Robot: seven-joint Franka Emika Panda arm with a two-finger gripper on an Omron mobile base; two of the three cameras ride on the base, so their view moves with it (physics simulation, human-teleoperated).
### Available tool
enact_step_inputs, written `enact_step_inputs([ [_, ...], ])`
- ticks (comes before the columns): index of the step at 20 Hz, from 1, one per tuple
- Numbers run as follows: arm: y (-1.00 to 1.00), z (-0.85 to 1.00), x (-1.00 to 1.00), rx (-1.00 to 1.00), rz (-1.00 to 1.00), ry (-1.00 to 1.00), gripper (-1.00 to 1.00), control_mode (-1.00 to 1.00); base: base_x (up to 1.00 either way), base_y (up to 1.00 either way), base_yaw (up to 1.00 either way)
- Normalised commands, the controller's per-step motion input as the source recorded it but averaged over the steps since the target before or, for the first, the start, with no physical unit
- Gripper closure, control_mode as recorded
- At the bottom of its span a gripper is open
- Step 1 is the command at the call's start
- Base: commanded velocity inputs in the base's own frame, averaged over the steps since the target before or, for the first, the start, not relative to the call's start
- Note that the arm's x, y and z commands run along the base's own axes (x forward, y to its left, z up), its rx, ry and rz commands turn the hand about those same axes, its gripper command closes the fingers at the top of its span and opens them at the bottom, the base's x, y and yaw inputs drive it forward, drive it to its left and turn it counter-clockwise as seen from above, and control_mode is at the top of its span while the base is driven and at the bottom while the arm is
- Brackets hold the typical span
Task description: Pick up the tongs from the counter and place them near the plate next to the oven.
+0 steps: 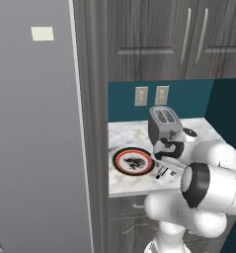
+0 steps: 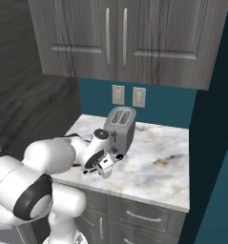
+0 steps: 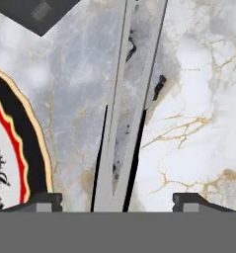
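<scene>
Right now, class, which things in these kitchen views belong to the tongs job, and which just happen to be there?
Job:
tongs
plate
counter
gripper, open

Bystanders:
toaster
wall sockets
upper cabinets

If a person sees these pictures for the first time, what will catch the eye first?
Probably the plate, white with a red-orange ring, at the left end of the counter. Beside it the silver tongs lie flat on the marble, between the open gripper fingertips. Behind them stands a grey toaster.

Glossy white rounded arm (image 1: 213, 185), dark joint bands
</scene>
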Motion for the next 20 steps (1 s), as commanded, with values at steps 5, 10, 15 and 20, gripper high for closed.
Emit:
enact_step_inputs([
  [5,-0.02,0.51,-0.46,0.21,0.00,-0.21,-1.00,-1.00,0.00,0.00,0.00],
  [10,0.09,0.93,-0.94,0.00,0.00,-0.10,-1.00,-1.00,0.00,0.00,0.00],
  [15,0.47,0.91,-1.00,-0.21,0.00,-0.02,-1.00,-1.00,0.00,0.00,0.00],
  [20,0.76,0.46,-0.99,-0.41,-0.03,0.00,-1.00,-1.00,0.00,0.00,0.00],
])
